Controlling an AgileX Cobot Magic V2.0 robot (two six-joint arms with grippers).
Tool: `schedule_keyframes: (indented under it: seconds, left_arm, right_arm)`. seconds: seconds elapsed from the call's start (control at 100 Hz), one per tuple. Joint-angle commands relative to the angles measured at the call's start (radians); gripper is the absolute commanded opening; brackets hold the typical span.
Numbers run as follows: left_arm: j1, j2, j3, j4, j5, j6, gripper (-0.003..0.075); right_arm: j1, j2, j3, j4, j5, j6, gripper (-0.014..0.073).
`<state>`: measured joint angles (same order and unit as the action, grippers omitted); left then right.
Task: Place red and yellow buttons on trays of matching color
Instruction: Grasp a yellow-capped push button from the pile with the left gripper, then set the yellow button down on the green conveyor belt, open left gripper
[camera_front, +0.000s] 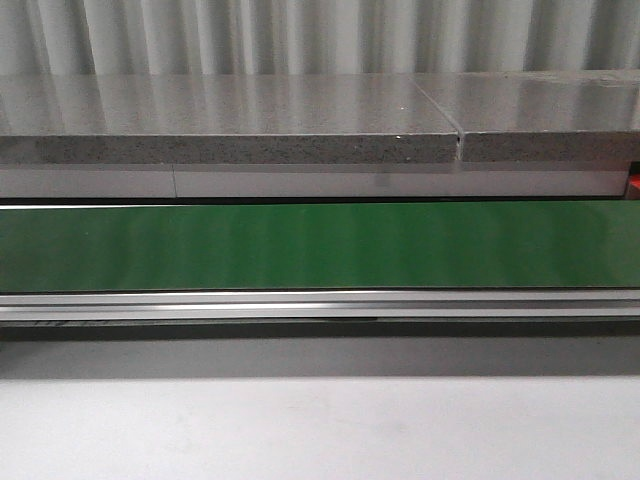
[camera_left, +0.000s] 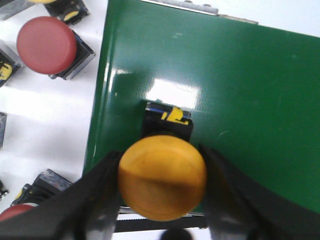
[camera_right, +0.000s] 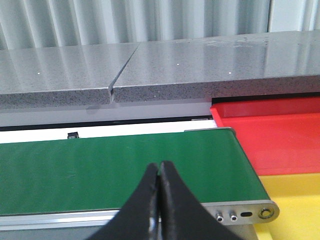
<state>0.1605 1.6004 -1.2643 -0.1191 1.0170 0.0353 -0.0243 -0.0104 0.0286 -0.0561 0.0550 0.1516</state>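
Observation:
In the left wrist view my left gripper (camera_left: 162, 200) is shut on a yellow button (camera_left: 162, 177), holding it by its round cap just over the near end of the green belt (camera_left: 210, 90); its black base with a yellow label (camera_left: 169, 120) sits below the cap. A red button (camera_left: 46, 44) lies on the white surface beside the belt. In the right wrist view my right gripper (camera_right: 160, 172) is shut and empty above the green belt (camera_right: 115, 165). The red tray (camera_right: 275, 130) and the yellow tray (camera_right: 295, 200) lie past the belt's end. Neither gripper shows in the front view.
Several more buttons lie at the edges of the left wrist view, one partly seen red one (camera_left: 15, 212) near my left finger. A grey stone counter (camera_front: 230, 120) runs behind the belt (camera_front: 320, 245). A metal rail (camera_front: 320, 305) borders the belt's front.

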Motion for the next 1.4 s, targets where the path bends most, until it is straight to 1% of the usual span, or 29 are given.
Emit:
schedule_keyframes:
  seconds: [0.0, 0.06, 0.1, 0.26, 0.36, 0.47, 0.57, 0.66, 0.85, 1.02, 1.39]
  left_arm:
    - [-0.007, -0.034, -0.030, -0.042, -0.042, 0.009, 0.0479]
    - [-0.007, -0.034, -0.030, -0.058, -0.052, 0.009, 0.0539]
    - [-0.007, -0.034, -0.030, -0.071, -0.063, 0.009, 0.0549]
    - [-0.005, -0.047, -0.035, -0.125, -0.113, 0.002, 0.0547]
    - [0.023, -0.052, -0.068, -0.127, -0.123, -0.047, 0.0547]
    - [0.071, -0.052, -0.107, -0.127, -0.116, -0.099, 0.0547]
    - [0.120, -0.050, -0.110, -0.127, -0.093, -0.140, 0.0547]
    - [0.155, -0.025, -0.110, -0.127, -0.061, -0.145, 0.0547]
    - [0.197, 0.042, -0.110, -0.131, -0.050, -0.158, 0.0547]
    - [0.198, 0.106, -0.110, -0.127, -0.062, -0.192, 0.0547]
    - [0.198, 0.207, -0.128, -0.130, -0.154, -0.233, 0.0546]
  right_arm:
    - [0.000, -0.015, -0.019, -0.010, -0.079, 0.000, -0.0067]
    - [0.000, -0.015, -0.019, -0.010, -0.079, 0.000, -0.0067]
    - [0.000, -0.015, -0.019, -0.010, -0.079, 0.000, -0.0067]
    - [0.000, -0.015, -0.019, -0.010, -0.079, 0.000, -0.0067]
    - [0.000, -0.015, -0.019, -0.010, -0.079, 0.000, -0.0067]
    - [0.000, -0.015, -0.019, -0.010, -0.079, 0.000, -0.0067]
    - [0.000, -0.015, -0.019, -0.010, -0.079, 0.000, -0.0067]
    - [0.000, -0.015, -0.019, -0.010, -0.079, 0.000, -0.0067]
    - [0.000, -0.015, -0.019, -0.010, -0.079, 0.000, -0.0067]
    - [0.000, -0.015, -0.019, -0.010, -0.079, 0.000, -0.0067]
    - [0.000, -0.015, -0.019, -0.010, -0.079, 0.000, -0.0067]
